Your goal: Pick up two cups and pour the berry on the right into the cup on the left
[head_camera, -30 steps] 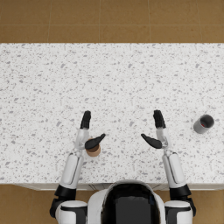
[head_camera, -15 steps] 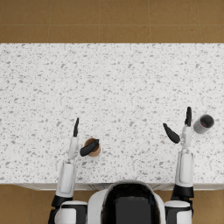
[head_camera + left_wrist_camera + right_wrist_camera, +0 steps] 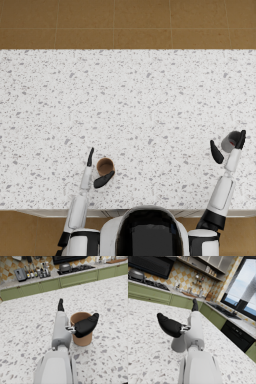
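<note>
both hands spread: left hand (image 3: 96, 172) flanks the brown cup (image 3: 105, 165), right hand (image 3: 227, 149) seemingly brackets the grey cup (image 3: 230, 142).

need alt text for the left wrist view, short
The robot's left hand reaches around a brown cup standing upright on a speckled white counter, with one dark part across the cup's front. Green kitchen cabinets and a stove sit behind.

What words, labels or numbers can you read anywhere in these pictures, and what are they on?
None can be read.
The brown paper cup shows a plain side, with no print.
The grey cup shows no marking.
The bottles and jars on the back kitchen counter are too small and blurred to show any label.
</note>
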`<action>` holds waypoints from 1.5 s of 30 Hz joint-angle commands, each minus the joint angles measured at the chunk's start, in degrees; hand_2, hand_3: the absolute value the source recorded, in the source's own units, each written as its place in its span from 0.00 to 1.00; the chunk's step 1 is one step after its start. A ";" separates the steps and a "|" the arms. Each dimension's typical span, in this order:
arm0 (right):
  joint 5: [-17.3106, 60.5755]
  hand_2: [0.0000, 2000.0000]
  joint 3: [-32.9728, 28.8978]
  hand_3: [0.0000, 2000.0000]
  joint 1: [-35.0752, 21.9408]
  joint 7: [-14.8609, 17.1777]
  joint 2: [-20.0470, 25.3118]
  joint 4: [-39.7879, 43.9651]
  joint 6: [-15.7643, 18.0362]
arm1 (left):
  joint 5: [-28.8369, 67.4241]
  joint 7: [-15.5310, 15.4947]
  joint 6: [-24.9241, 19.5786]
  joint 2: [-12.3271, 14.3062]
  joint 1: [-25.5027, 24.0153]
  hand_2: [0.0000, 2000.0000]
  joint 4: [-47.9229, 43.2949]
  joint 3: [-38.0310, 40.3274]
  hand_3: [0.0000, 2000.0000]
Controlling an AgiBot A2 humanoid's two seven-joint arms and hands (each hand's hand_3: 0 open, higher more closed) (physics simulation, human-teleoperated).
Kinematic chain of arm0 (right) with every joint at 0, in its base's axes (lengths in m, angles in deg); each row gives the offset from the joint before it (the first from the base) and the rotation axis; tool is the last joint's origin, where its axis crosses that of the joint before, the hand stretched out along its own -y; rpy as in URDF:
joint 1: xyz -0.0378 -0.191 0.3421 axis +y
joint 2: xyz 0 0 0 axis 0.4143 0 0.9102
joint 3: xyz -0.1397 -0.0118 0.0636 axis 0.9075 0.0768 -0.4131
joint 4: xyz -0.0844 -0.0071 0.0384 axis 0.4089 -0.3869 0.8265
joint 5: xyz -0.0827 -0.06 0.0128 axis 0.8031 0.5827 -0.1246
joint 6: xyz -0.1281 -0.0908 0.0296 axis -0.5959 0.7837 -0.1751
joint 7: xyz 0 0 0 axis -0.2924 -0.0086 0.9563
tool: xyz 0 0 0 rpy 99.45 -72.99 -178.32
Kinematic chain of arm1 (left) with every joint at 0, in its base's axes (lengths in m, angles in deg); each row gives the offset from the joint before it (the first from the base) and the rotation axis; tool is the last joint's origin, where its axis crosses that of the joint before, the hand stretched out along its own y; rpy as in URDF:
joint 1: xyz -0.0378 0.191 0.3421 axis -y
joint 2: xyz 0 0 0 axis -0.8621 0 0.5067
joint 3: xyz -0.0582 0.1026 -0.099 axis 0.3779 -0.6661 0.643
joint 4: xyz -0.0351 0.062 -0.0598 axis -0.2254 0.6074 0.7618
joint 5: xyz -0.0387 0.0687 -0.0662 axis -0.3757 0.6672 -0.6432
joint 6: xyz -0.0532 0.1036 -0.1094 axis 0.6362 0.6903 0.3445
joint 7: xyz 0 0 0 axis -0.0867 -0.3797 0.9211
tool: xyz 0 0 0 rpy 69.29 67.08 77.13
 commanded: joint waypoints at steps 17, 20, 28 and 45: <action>0.43 0.00 -3.26 0.00 -7.51 0.00 -1.60 28.09 0.00 | -0.01 -0.01 -0.02 2.01 -0.13 0.00 6.62 -3.00 0.00; 0.44 0.00 -3.92 0.00 -8.08 -0.03 -1.62 29.72 -0.55 | -0.01 0.00 -0.01 2.29 -0.28 0.00 6.33 -3.38 0.00; 0.43 0.00 -3.78 0.00 -12.00 0.00 -2.34 34.19 -0.04 | -0.01 0.00 0.00 3.37 0.25 0.00 7.76 -3.44 0.00; 0.44 1.00 -3.23 0.64 -15.72 -0.12 -2.53 37.71 2.47 | -0.01 -0.21 -1.28 5.15 0.80 1.00 7.96 -3.66 0.64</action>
